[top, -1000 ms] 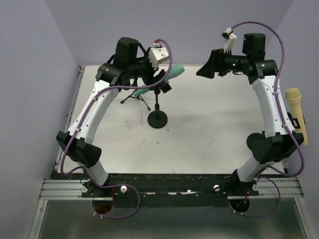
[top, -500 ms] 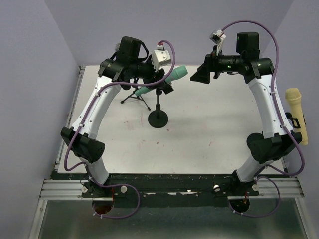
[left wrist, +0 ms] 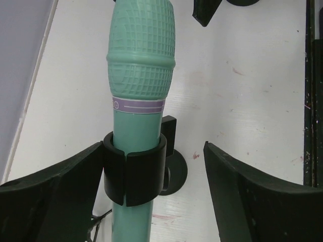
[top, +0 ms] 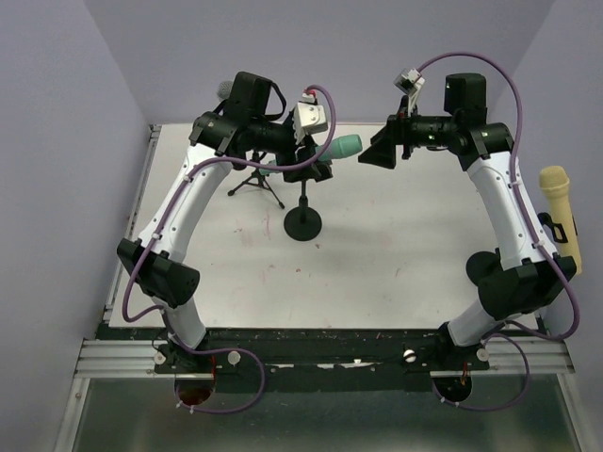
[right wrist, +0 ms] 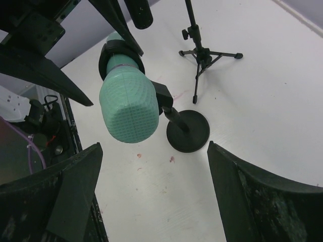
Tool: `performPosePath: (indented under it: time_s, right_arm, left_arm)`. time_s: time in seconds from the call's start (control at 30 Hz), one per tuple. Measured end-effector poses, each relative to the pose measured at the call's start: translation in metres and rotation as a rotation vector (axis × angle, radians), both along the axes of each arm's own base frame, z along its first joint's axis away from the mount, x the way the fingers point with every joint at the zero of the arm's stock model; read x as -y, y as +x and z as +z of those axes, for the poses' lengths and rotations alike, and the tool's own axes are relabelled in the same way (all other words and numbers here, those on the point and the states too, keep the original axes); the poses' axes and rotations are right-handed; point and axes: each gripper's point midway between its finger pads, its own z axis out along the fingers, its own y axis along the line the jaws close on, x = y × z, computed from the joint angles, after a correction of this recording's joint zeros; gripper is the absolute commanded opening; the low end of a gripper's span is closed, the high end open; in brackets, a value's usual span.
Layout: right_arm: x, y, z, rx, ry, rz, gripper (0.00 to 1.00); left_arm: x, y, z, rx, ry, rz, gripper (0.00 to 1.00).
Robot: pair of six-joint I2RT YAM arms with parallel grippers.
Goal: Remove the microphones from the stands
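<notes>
The green microphone (top: 341, 146) sits in the black clip (left wrist: 133, 171) of the round-based stand (top: 302, 224), toward the far side of the table (top: 405, 254), with its head pointing at the right arm. The left gripper (left wrist: 151, 151) brackets the clip with its jaws apart. One finger lies against or just beside the clip wall, the other stands clear, and nothing is clamped. The right gripper (right wrist: 154, 148) faces the microphone head with its jaws wide apart and holds nothing. Probable faults are as follows. If the left jaws close at this height, they seize the clip instead of the handle, and any pull then drags the whole stand. If the clip grips the handle tightly, an extraction pull likely lifts or tips the stand, since nothing restrains its base. If the right jaws close on the rounded, tapering grille, the grip may slide off. The two grippers work near one another, so a converging approach risks a collision. The small tripod (top: 254, 184) stands just beside the left arm and may be struck.
</notes>
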Motion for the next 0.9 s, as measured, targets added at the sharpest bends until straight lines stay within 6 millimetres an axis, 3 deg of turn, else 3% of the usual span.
performPosePath:
  time_s: [0.23,0.37,0.53,0.77,0.9]
  right_arm:
    - [0.002,-0.011,0.003,0.040,-0.008,0.015,0.93]
    - [0.006,-0.024,-0.007,0.061,-0.029,0.032,0.95]
    - [0.010,-0.040,-0.016,0.057,-0.036,0.033,0.96]
    - [0.011,-0.045,-0.014,0.082,-0.035,0.031,0.96]
    - [0.012,-0.047,-0.022,0.061,-0.039,0.030,0.96]
  left_arm:
    - [0.022,-0.003,0.008,0.049,-0.027,-0.038,0.93]
    - [0.040,0.000,0.017,0.084,-0.050,-0.067,0.94]
    - [0.055,0.010,0.015,0.099,-0.056,-0.086,0.94]
    - [0.066,0.014,0.008,0.157,-0.033,-0.140,0.83]
    - [0.068,0.011,0.009,0.200,-0.022,-0.176,0.69]
